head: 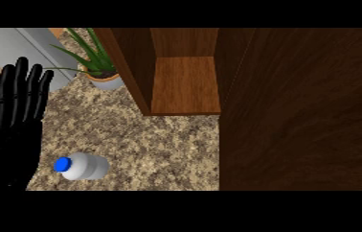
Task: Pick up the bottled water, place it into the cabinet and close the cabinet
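Observation:
The bottled water [83, 166], a white bottle with a blue cap [62, 164], stands on the speckled stone counter [155, 145] near the lower left. My left hand [20, 111] rests open at the left edge, fingers straight and pointing up, just left of the bottle and not touching it. The wooden cabinet [185, 82] stands open at the back, its shelf bare. Its open door [290, 111] fills the right side of the view. My right hand is out of sight.
A potted green plant [99, 65] in a grey pot sits left of the cabinet at the back. A grey surface [25, 46] lies in the top left corner. The door's edge bounds the counter on the right.

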Controlling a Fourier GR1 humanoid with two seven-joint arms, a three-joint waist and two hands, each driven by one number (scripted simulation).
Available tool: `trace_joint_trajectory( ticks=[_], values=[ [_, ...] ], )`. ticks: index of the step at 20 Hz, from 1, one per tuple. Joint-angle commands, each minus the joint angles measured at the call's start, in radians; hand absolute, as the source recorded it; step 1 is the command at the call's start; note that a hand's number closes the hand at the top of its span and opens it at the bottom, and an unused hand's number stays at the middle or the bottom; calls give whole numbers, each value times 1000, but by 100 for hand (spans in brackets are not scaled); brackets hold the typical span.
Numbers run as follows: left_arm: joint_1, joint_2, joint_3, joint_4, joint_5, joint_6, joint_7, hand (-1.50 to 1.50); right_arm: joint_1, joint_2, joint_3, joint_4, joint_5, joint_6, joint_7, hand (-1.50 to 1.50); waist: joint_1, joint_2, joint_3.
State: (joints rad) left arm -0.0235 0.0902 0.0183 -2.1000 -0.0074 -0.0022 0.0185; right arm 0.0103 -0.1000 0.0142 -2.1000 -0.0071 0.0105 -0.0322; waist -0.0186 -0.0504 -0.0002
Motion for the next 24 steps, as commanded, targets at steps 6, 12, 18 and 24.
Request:
trace_joint_trajectory(
  ticks=[6, 12, 18, 24],
  values=[
    [158, 106, 286, -114, 326, -155, -63, -150, 162, 12, -19, -142, -46, 13, 40, -150, 23, 46, 0],
    [338, 26, 240, -153, 469, -166, 70, -150, 326, -42, 137, -319, -214, 180, 169, -150, 20, 43, 0],
    [478, 27, 322, -283, 549, -209, 133, -150, 430, -21, 191, -419, -186, 187, 170, -150, 22, 46, 0],
    [439, 14, 317, -104, 388, -238, 67, -150, 583, -36, 212, -473, -189, 238, 89, -150, 1, 47, 0]
  ],
)
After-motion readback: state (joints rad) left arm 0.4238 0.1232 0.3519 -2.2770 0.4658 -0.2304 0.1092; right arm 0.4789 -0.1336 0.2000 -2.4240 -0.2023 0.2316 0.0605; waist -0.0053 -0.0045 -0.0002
